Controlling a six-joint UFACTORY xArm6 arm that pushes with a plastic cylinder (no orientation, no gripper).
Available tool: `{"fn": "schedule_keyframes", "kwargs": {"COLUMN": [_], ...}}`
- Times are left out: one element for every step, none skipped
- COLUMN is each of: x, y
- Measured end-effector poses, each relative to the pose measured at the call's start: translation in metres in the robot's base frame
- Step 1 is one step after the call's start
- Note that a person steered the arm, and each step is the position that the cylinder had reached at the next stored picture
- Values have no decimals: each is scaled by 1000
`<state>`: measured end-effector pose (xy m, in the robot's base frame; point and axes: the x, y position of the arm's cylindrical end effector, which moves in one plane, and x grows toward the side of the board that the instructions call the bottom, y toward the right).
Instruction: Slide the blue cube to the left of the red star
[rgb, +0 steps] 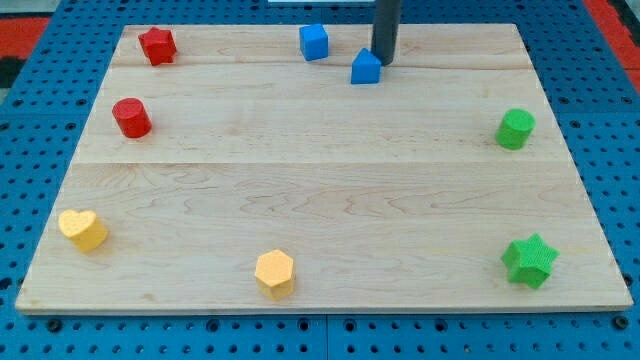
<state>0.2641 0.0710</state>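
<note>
The blue cube sits near the view's top edge, a little left of centre. The red star lies at the view's top left, well left of the cube. A second blue block with a pointed top lies just right of and below the cube. My tip comes down from the view's top and stands right beside that pointed blue block, on its right side, and to the right of the blue cube.
A red cylinder lies below the red star. A yellow heart and a yellow hexagon lie along the view's bottom. A green cylinder and a green star lie at the right. The wooden board rests on blue pegboard.
</note>
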Motion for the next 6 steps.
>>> {"fn": "schedule_keyframes", "kwargs": {"x": [-5, -42, -47, -47, -46, -44], "y": [2, -4, -72, -147, -153, -197]}}
